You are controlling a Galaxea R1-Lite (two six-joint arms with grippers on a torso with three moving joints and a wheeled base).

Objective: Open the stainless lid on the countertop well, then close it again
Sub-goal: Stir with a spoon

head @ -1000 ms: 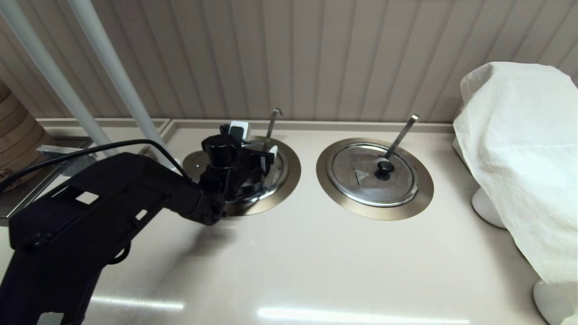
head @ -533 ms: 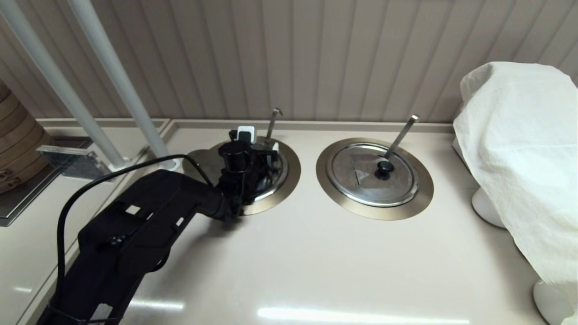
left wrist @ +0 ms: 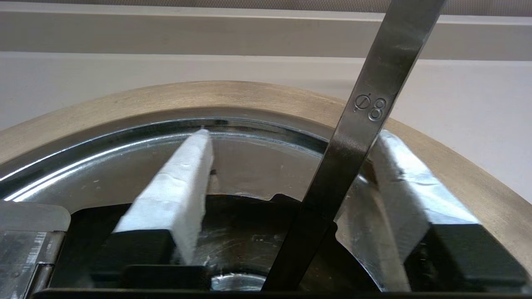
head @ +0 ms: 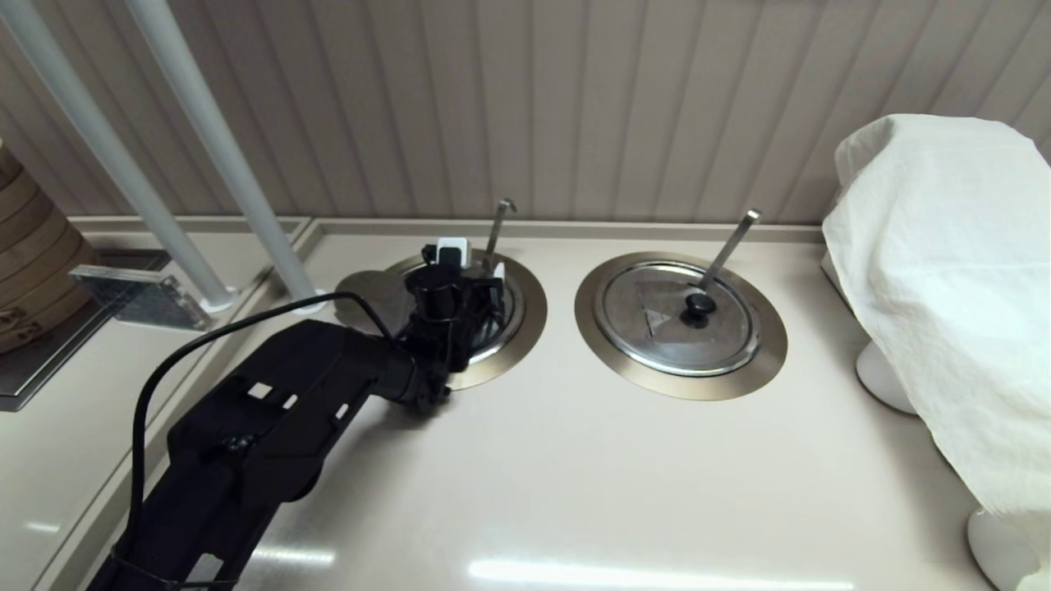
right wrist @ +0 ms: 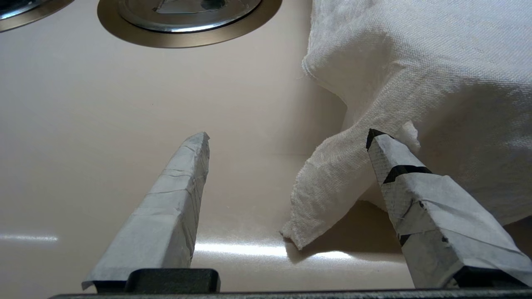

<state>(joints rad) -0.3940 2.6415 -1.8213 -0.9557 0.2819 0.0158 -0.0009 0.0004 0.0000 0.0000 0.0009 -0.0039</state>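
The stainless lid (head: 507,318) lies flat in the countertop well, inside the bronze rim ring (head: 532,328). My left gripper (head: 475,263) hangs open low over the lid's back half, pointing at the wall. In the left wrist view its white fingers (left wrist: 183,187) stand wide apart over the lid (left wrist: 257,162), and the flat metal handle (left wrist: 365,112) rises between them, closer to one finger. The hooked tip of the flat handle (head: 501,215) sticks up behind the gripper. The lid's black knob is hidden under the gripper. My right gripper (right wrist: 286,137) is open over bare counter, out of the head view.
The twin lid (head: 657,320) with its flat square-tipped handle (head: 731,242) sits in the ring to the right. A white cloth (head: 944,271) drapes over objects at the far right, beside the right gripper. Two white poles (head: 222,164) and a ribbed wall stand behind.
My left arm has swung right and forward. Its gripper has moved a little right and down over the lid, nearer the flat handle. The lid has stayed in the well.
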